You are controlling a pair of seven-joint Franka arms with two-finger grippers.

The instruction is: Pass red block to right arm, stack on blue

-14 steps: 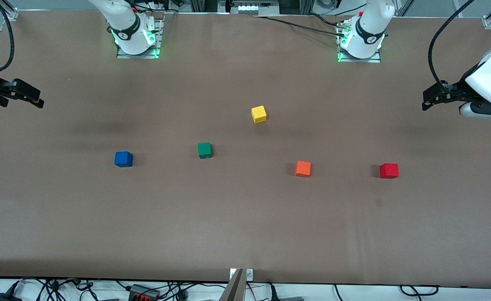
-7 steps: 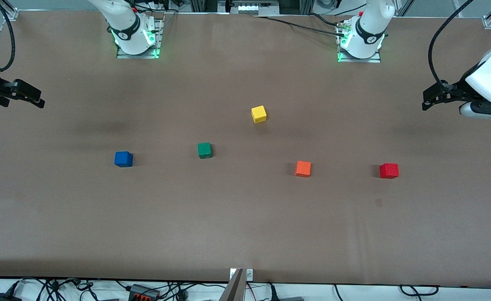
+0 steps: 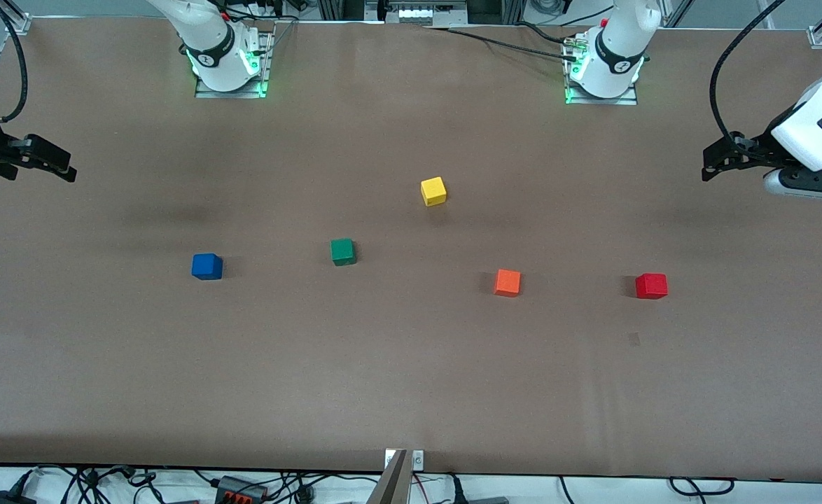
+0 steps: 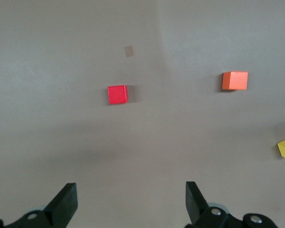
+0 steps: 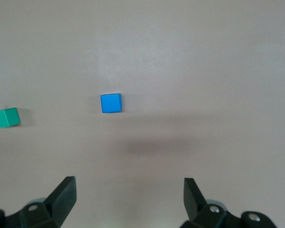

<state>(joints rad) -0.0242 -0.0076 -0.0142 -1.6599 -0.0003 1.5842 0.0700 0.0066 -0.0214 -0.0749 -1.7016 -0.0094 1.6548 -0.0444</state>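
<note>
The red block (image 3: 651, 285) lies on the brown table toward the left arm's end, and also shows in the left wrist view (image 4: 117, 94). The blue block (image 3: 206, 267) lies toward the right arm's end, and also shows in the right wrist view (image 5: 110, 103). My left gripper (image 3: 709, 168) hangs open and empty over bare table at its end, well apart from the red block; its wrist view shows the jaws wide apart (image 4: 129, 190). My right gripper (image 3: 66, 170) hangs open and empty over bare table at its own end (image 5: 129, 183).
A green block (image 3: 342, 251), a yellow block (image 3: 433, 191) and an orange block (image 3: 507, 282) lie on the table between the blue and red ones. The two arm bases (image 3: 227, 59) (image 3: 603, 70) stand along the table's edge farthest from the front camera.
The left gripper has shifted slightly toward the table's middle. The right gripper has barely drifted. The blocks have not moved.
</note>
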